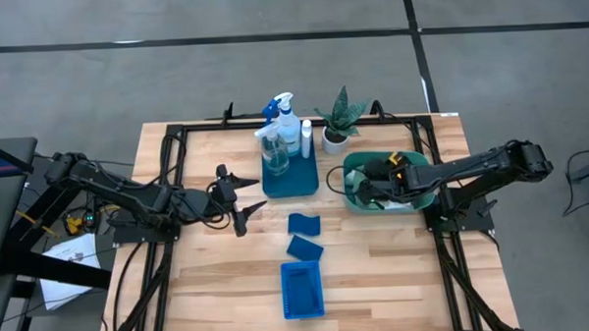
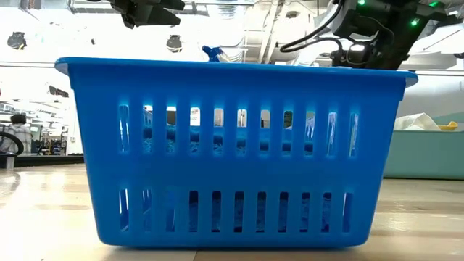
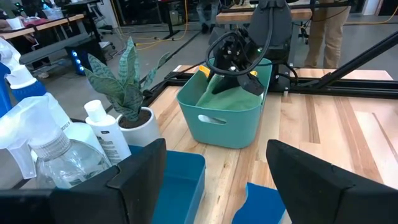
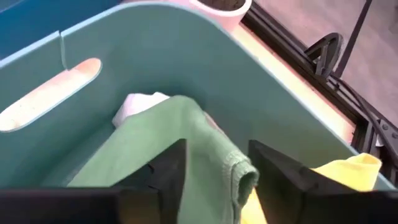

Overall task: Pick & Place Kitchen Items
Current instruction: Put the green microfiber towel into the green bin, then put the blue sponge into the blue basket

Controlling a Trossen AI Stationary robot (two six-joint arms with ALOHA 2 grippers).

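My right gripper point(image 1: 362, 188) reaches down into the teal tub point(image 1: 373, 161) and is opening around a green cloth point(image 4: 155, 155). A white cloth point(image 4: 140, 106) and a yellow cloth point(image 4: 348, 171) lie in the tub beside it. My left gripper point(image 1: 251, 193) hangs open and empty left of the blue tray point(image 1: 291, 183), in which the spray bottle point(image 1: 285, 112), the white bottle point(image 1: 306, 136) and the clear bottle point(image 1: 272, 152) stand. Two blue sponges point(image 1: 303, 224) point(image 1: 304, 248) lie flat on the table. My right gripper has a raised fold of the green cloth point(image 4: 217, 155) between its two parted fingers, with the hemmed edge point(image 4: 244, 177) against one finger. The fingers come from above, slanting down into the tub. The rest of the cloth lies slack in the tub.
A small potted plant point(image 1: 337, 120) stands between the tray and the tub. A blue slotted basket point(image 1: 302, 288) stands near the front edge and fills the low view point(image 2: 232, 152). Black frame rails run along the table's sides. People stand in the room beyond the table.
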